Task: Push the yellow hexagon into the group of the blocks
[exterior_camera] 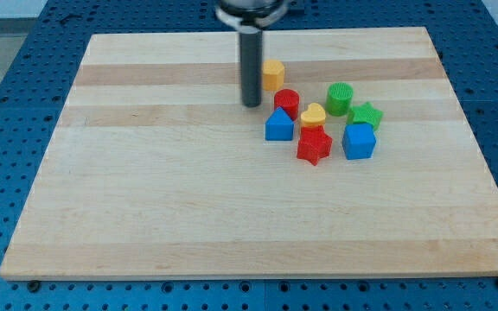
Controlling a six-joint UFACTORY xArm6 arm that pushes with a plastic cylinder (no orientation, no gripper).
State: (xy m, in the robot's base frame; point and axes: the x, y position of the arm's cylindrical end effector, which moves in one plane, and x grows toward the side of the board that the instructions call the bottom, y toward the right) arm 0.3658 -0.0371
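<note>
The yellow hexagon (273, 74) sits on the wooden board near the view's top centre. My tip (251, 104) is just left of it and slightly below, close to it; I cannot tell if they touch. Below and right of the hexagon lies the group: a red cylinder (286, 103), a yellow heart (313, 115), a blue house-shaped block (278, 125), a red star (314, 145), a blue cube (359, 140), a green cylinder (340, 98) and a green star (367, 115). The hexagon stands a small gap above the red cylinder.
The wooden board (145, 190) lies on a blue perforated table (7, 78). The board's top edge runs just above the hexagon.
</note>
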